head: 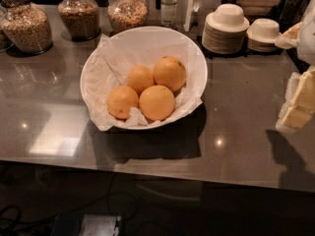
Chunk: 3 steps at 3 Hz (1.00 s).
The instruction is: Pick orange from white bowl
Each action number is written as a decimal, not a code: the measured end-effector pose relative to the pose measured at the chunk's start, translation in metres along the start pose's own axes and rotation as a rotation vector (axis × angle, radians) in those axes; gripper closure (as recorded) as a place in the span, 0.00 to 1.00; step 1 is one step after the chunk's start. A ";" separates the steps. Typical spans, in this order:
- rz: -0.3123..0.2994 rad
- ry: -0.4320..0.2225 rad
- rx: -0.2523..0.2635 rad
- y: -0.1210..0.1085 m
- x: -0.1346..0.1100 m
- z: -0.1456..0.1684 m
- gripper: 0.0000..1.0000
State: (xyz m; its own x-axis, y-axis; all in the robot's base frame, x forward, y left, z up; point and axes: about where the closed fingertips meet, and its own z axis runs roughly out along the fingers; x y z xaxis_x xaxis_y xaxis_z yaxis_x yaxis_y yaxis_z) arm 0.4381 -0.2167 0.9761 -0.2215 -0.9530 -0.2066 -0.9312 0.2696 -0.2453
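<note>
Pincer (pixel 295 107) hangs at right edge over glossy grey counter (pixel 236 107).

Grey counter (pixel 236 112) with white bowl (pixel 93 63), jars (pixel 78 14), stacked plates (pixel 221 36); gripper (pixel 298 102) perhaps at right edge

The white bowl (pixel 199 68) sat mid-frame on a grey counter (pixel 49 107), lined with crumpled paper (pixel 110 58). The orange (pixel 170 73) lay upper right of three other oranges (pixel 156 102), touching two of them. The gripper (pixel 298 102) was at the right edge of the frame, well apart from the bowl.
</note>
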 end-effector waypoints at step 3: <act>-0.172 -0.188 0.010 -0.020 -0.075 -0.003 0.00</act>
State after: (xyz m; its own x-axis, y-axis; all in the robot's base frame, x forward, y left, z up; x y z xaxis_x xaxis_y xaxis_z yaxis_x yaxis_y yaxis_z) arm 0.4729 -0.1506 0.9992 -0.0017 -0.9427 -0.3335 -0.9473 0.1084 -0.3015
